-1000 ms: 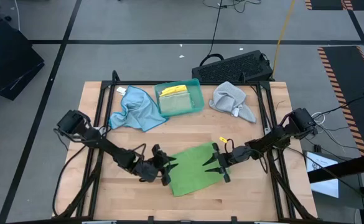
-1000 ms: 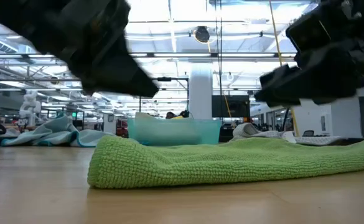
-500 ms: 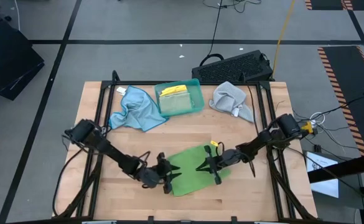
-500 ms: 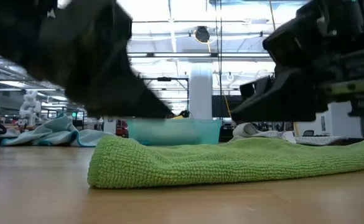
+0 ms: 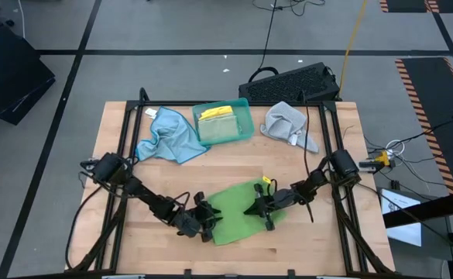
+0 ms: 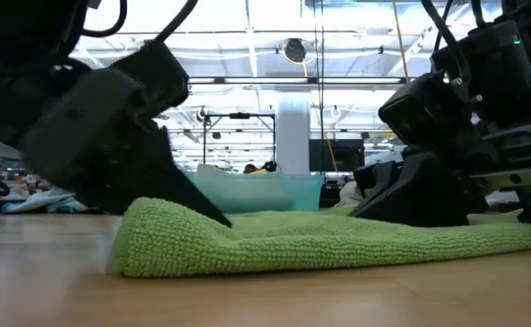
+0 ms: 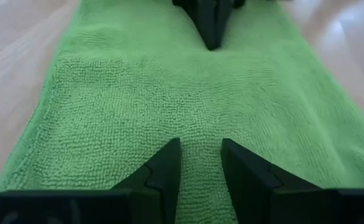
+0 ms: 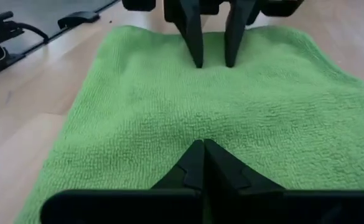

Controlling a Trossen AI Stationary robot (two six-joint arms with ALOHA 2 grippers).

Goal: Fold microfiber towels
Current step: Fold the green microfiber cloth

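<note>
Wooden tabletop (image 5: 288, 155), perhaps warehouse behind

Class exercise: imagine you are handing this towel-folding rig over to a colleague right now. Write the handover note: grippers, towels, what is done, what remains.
Left gripper: slightly open, fingertips pressed on the green towel near its left end.
Right gripper: shut, tip resting on the same towel from the right.
Green towel lies folded at the table's front centre.
Light blue towel is crumpled at back left, grey towel crumpled at back right; neither folded.
Teal tray at back centre holds a folded yellow towel.
Left: finish the green one, then blue and grey.
</note>
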